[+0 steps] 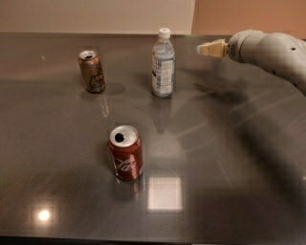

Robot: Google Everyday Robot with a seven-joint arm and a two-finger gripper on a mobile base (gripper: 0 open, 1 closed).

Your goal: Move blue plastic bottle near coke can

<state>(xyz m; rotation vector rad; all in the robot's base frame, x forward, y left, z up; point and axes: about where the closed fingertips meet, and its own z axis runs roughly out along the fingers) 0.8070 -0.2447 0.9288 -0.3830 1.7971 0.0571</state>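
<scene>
Upright clear bluish plastic bottle (pixel 163 64) near far edge of tabletop (pixel 239 167) | tool (pixel 212 48) to its right, not touching; its state we cannot tell | we judge bottle light, slick, crushable; grip mid-label

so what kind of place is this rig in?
Likely an office kitchenette or test counter, hard to say: a glossy dark countertop against a plain wall, holding drinks: blue plastic bottle, coke can, brownish can. The gripper hangs right of the bottle in the view.

Glare on table (pixel 248 158); gripper (pixel 207 49) upper right
</scene>
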